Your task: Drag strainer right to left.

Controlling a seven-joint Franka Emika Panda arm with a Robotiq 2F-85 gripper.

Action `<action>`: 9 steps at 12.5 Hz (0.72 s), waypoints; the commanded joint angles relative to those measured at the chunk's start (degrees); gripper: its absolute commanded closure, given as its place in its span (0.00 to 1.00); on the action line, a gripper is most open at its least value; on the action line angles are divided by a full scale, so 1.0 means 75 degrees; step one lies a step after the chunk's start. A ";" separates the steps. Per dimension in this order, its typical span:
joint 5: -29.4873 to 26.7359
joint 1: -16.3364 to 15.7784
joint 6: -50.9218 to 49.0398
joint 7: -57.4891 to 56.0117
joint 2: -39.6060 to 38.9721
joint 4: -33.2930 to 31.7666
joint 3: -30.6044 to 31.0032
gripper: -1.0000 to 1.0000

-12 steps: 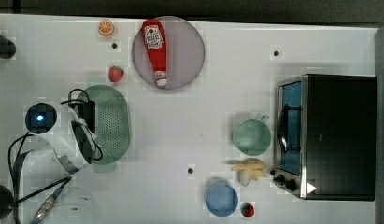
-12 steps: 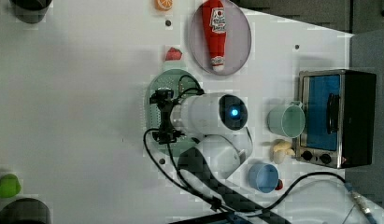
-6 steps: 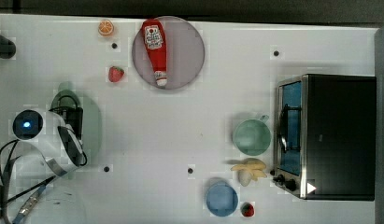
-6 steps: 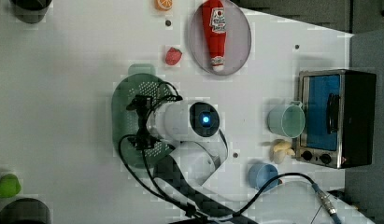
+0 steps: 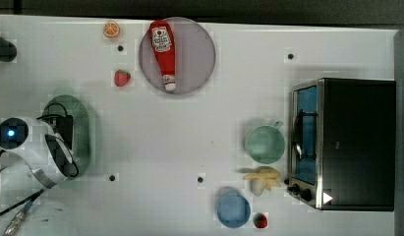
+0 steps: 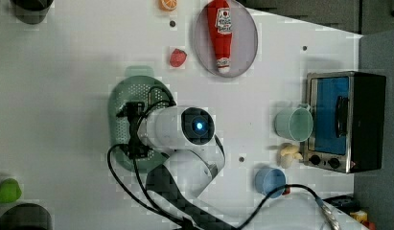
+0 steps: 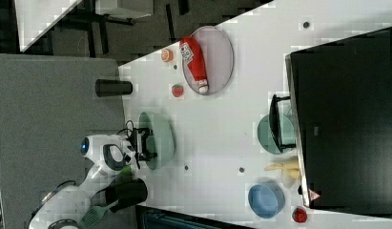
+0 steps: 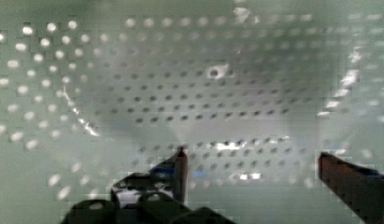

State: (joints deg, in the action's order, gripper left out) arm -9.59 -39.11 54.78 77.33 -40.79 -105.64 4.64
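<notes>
- Hand (image 8: 250, 163) in the wrist view is wide open, with two dark fingers (image 8: 181, 168) far apart and nothing held between them. It sits down inside the strainer (image 8: 194, 84), whose pale green wall with many little holes is all around it.
- Top view: the strainer (image 5: 81, 129) lies near the top view's left edge of the white surface (image 5: 189, 142). The white arm (image 5: 35, 150) covers a lot of it, and the hand (image 5: 62, 135) reaches into it from above. A strawberry (image 5: 122, 77) lies near it. Farther off, a red ketchup bottle (image 5: 162, 46) lies on a round grey plate (image 5: 199, 54), with an orange slice (image 5: 111, 29) beside the plate. Well apart, on the top view's right, stand a green cup (image 5: 264, 144), a blue bowl (image 5: 233, 209), a banana (image 5: 262, 179) and a black toaster oven (image 5: 354, 142).
- Left view: the strainer (image 6: 119, 103) is in the middle of the surface (image 6: 55, 96), partly under the arm (image 6: 185, 129). The hand (image 6: 134, 132) points down into it, and black cables loop over it. The strawberry (image 6: 178, 57) lies just past the strainer's rim, and the cup (image 6: 294, 123) stands well apart beside the oven (image 6: 348, 120).
- Right view: the strainer (image 7: 162, 131) sits close to the surface's edge on the right view's left. The hand (image 7: 145, 143) dips into it from the side of the arm (image 7: 105, 152). A black cylinder (image 7: 113, 88) lies near that edge too.
</notes>
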 commanded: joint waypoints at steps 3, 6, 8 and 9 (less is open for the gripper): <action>0.0070 0.0193 -0.2328 -0.2466 0.2152 0.0224 -0.0811 0.00; 0.0071 0.0350 -0.3673 -0.4282 0.3723 0.0231 -0.1683 0.00; 0.0115 0.0481 -0.4662 -0.5287 0.4741 0.0244 -0.2452 0.00; 0.0258 0.0563 -0.5108 -0.5919 0.5197 0.0248 -0.2854 0.00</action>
State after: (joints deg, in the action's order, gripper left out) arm -7.26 -37.91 16.70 44.03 -4.12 -102.79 -13.81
